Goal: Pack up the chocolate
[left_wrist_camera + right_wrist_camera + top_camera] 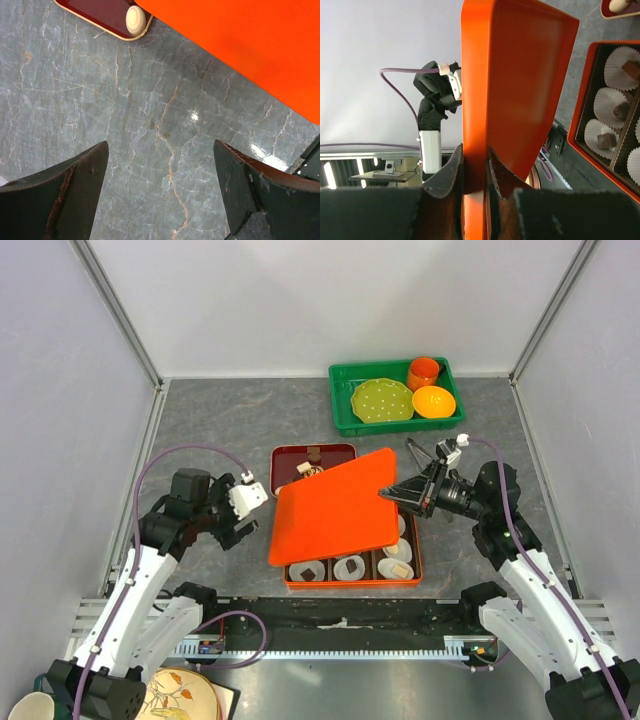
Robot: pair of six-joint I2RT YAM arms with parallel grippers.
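Note:
My right gripper (pixel 388 493) is shut on the edge of the orange lid (pixel 335 508) and holds it tilted above the orange box (pixel 345 583). The box's front row shows white paper cups with chocolate, a brown cube (pixel 311 570) and a cream piece (pixel 397 567). In the right wrist view the jaws (pixel 475 165) pinch the lid (pixel 520 75), and brown cubes (pixel 605 140) sit in cups in the box. A dark red tray (pixel 290 453) behind holds a few more candies (pixel 313 453). My left gripper (pixel 250 518) is open and empty over bare table left of the lid. A cream oval (pixel 135 19) shows in the tray corner.
A green basket (pixel 342 400) at the back right holds a green plate (pixel 381 400), an orange cup (pixel 424 371) and an orange bowl (pixel 433 401). Grey walls enclose the table on three sides. A patterned plate (pixel 180 698) lies below the table's near edge.

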